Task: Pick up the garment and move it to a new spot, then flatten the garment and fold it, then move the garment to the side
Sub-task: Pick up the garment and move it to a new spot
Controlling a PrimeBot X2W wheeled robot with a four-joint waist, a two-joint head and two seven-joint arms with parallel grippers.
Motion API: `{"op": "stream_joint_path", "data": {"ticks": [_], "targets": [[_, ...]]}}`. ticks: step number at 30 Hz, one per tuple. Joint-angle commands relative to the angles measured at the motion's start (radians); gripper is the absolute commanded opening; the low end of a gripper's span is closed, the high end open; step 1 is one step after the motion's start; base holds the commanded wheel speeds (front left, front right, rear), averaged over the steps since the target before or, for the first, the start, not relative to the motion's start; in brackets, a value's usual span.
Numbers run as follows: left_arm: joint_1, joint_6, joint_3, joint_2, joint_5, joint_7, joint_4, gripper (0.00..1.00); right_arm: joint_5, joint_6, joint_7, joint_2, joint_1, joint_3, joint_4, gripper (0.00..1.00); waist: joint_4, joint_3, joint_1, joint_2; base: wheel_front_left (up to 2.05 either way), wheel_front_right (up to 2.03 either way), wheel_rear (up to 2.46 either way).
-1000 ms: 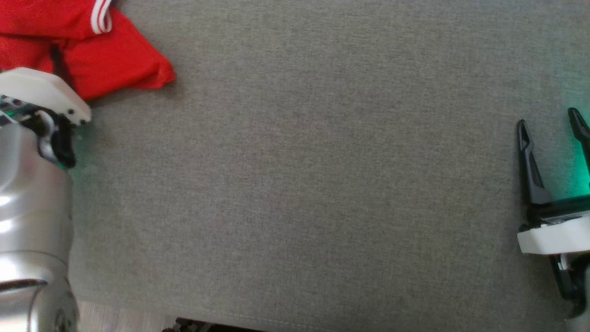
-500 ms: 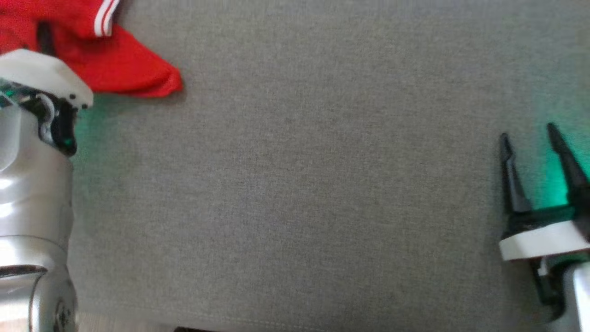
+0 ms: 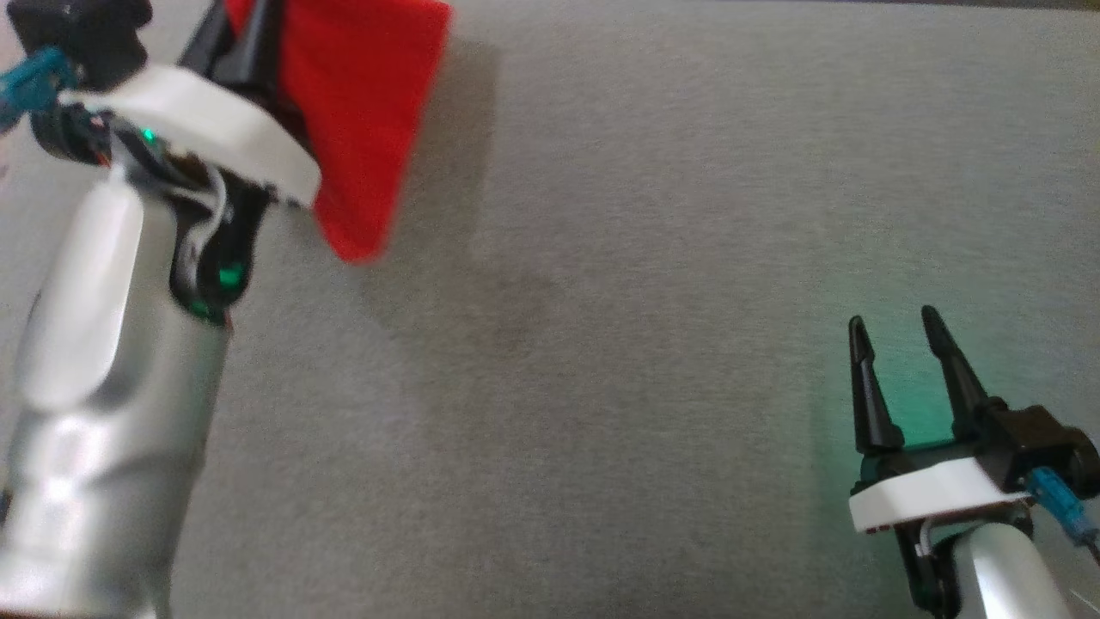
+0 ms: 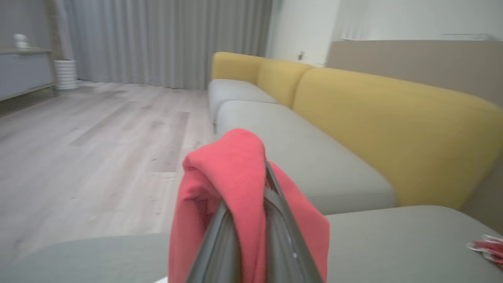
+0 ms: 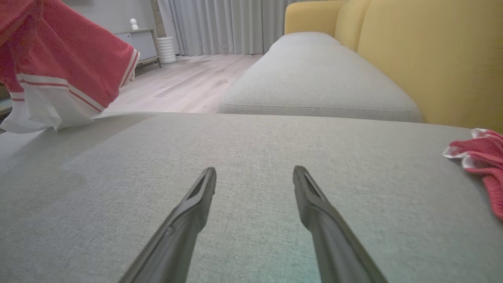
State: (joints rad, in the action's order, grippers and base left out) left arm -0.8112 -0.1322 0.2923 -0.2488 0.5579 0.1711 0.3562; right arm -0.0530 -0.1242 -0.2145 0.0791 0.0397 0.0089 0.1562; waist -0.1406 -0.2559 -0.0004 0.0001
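The garment [image 3: 369,120] is red cloth hanging from my left gripper [image 3: 253,34] at the head view's upper left, lifted off the grey cushion [image 3: 644,301]. In the left wrist view the garment [image 4: 232,177] drapes over both closed fingers [image 4: 283,228], so the left gripper [image 4: 251,204] is shut on it. The right wrist view shows the garment's [image 5: 70,59] white-banded, striped hem swinging at the upper left. My right gripper [image 3: 895,322] hovers low over the cushion at the lower right, open and empty, fingers [image 5: 188,212] spread apart.
A second red-and-white cloth [image 5: 483,157] lies on the cushion at the right edge, also seen as a scrap [image 4: 485,245]. Yellow backrests [image 5: 432,59] line the sofa. Wooden floor [image 4: 78,149], curtains and a white vase [image 5: 167,49] lie beyond.
My left gripper has shut on the garment and raised it off the cushion, swinging it rightward. The head camera has shifted; the right gripper stays open.
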Motion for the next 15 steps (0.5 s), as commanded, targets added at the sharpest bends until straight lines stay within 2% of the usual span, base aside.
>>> {"op": "stream_joint_path", "data": {"ticks": [1,2,8,12,15], "targets": [[0.033,0.002,-0.016,-0.054,0.054,0.075,-0.205,0.00,-0.008,-0.007,-0.023,-0.008,0.017,0.024,-0.010,1.00,0.074,0.049,0.0004,-0.0001,0.00,0.00,0.00],[0.033,0.002,-0.016,-0.054,0.054,0.075,-0.205,0.00,-0.008,-0.007,-0.023,-0.008,0.017,0.024,-0.010,1.00,0.074,0.049,0.0004,-0.0001,0.00,0.00,0.00],[0.199,0.026,0.049,-0.023,0.212,0.260,-0.670,0.00,-0.024,-0.007,-0.041,-0.024,0.009,0.025,0.024,1.00,0.147,0.053,0.0004,-0.0001,0.00,0.00,0.00],[0.254,0.071,0.118,0.017,0.282,0.345,-0.872,0.00,-0.033,-0.007,-0.046,-0.027,0.012,0.019,0.036,1.00,0.197,0.044,0.0004,-0.0001,0.00,0.00,0.00],[0.285,0.117,0.167,0.059,0.331,0.389,-0.952,0.00,-0.053,-0.007,-0.047,-0.028,0.026,0.022,0.034,1.00,0.236,0.033,0.0004,-0.0001,0.00,0.00,0.00]]}}
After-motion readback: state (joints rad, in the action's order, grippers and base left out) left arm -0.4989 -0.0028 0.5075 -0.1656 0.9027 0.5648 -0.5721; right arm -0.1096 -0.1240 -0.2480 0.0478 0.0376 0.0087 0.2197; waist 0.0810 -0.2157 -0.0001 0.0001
